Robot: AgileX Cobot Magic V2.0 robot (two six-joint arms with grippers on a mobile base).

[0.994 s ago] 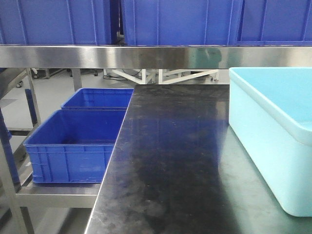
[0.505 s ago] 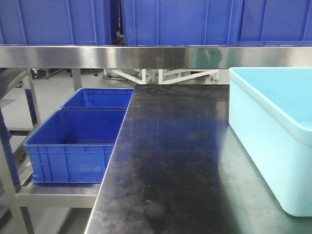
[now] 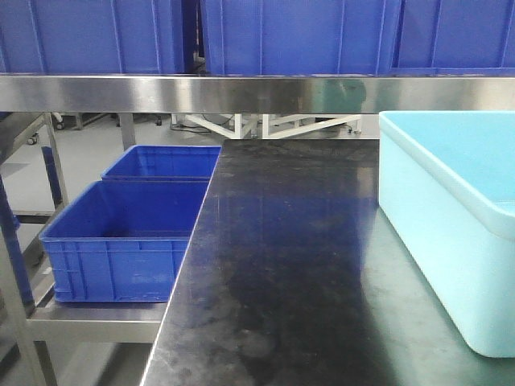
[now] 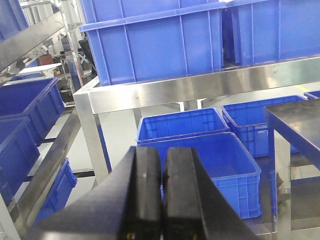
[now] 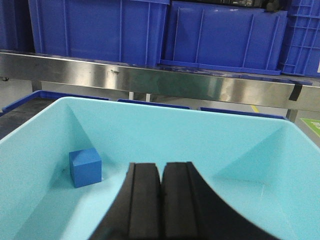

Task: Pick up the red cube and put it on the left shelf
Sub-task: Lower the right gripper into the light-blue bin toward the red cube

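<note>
Nothing moved: left gripper (image 4: 161, 156) and right gripper (image 5: 161, 169) pressed together; left shelf (image 4: 200, 83) brushed steel, multi-level.

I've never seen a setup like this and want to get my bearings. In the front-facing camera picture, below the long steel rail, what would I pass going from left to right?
Pair of deep-blue plastic crates → glossy black tabletop → pale turquoise plastic tub.
</note>
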